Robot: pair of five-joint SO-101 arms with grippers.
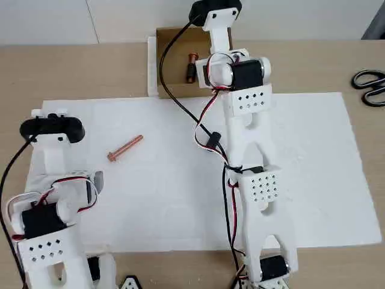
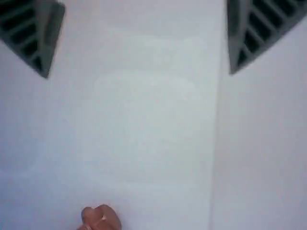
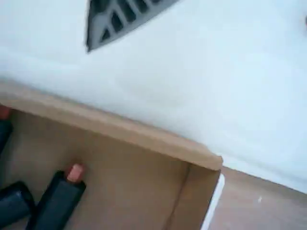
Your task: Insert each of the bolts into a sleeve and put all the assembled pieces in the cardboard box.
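A copper bolt (image 1: 125,148) lies loose on the white sheet, left of centre. Its head (image 2: 100,219) shows at the edge of the left wrist view. My left gripper (image 1: 53,127) (image 2: 139,74) hovers over the sheet a short way left of the bolt, open and holding nothing. The cardboard box (image 1: 174,42) stands at the far edge with an assembled piece (image 1: 191,66) inside. In the right wrist view, black sleeves with copper bolt ends (image 3: 62,196) lie on the floor of the box (image 3: 120,132). My right gripper (image 1: 215,11) (image 3: 196,33) is above the box's far side, open and empty.
A white paper sheet (image 1: 301,168) covers most of the wooden table (image 1: 72,66). Black-handled scissors (image 1: 370,87) lie at the far right, off the sheet. The right arm (image 1: 252,180) stretches across the middle of the sheet from the near edge to the box.
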